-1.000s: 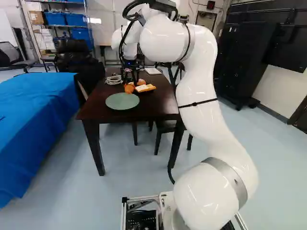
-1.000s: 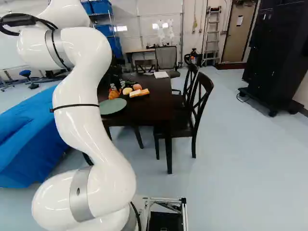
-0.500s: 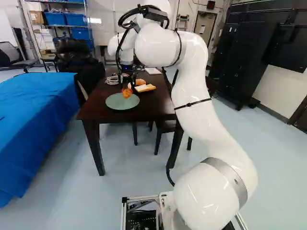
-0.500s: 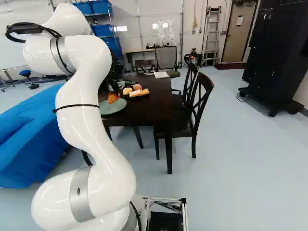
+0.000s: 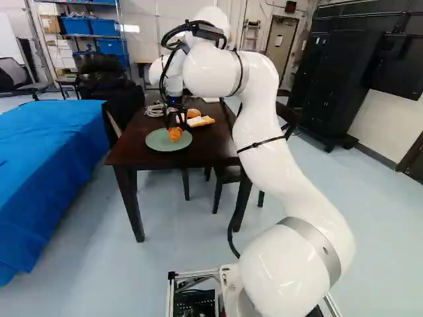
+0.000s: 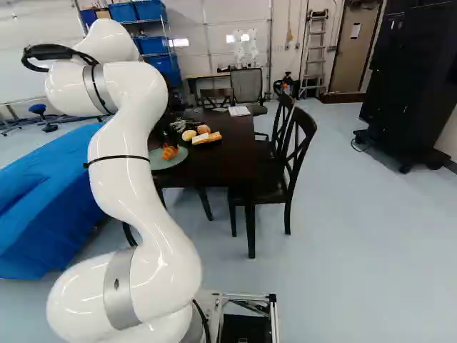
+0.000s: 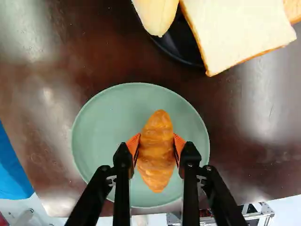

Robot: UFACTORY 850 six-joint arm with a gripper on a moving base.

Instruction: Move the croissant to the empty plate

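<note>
In the left base view the gripper (image 5: 176, 120) points down at the table, over the green plate (image 5: 158, 140). The wrist view has the gripper (image 7: 156, 149) shut on the croissant (image 7: 157, 162), an orange pad pressing each side. Beneath it lies the green plate (image 7: 101, 127), with nothing else on it. Whether the croissant touches the plate, I cannot tell.
A black plate (image 7: 181, 42) holding bread (image 7: 240, 28) and a pale yellow food (image 7: 157, 12) stands just past the green plate on the dark table (image 5: 211, 148). Coiled cable (image 5: 154, 110) lies farther back. Chairs (image 6: 285, 164) stand beside the table; a blue-covered surface (image 5: 46, 165) is left.
The arm has lowered the croissant in its gripper over the green plate. The base has not moved.
</note>
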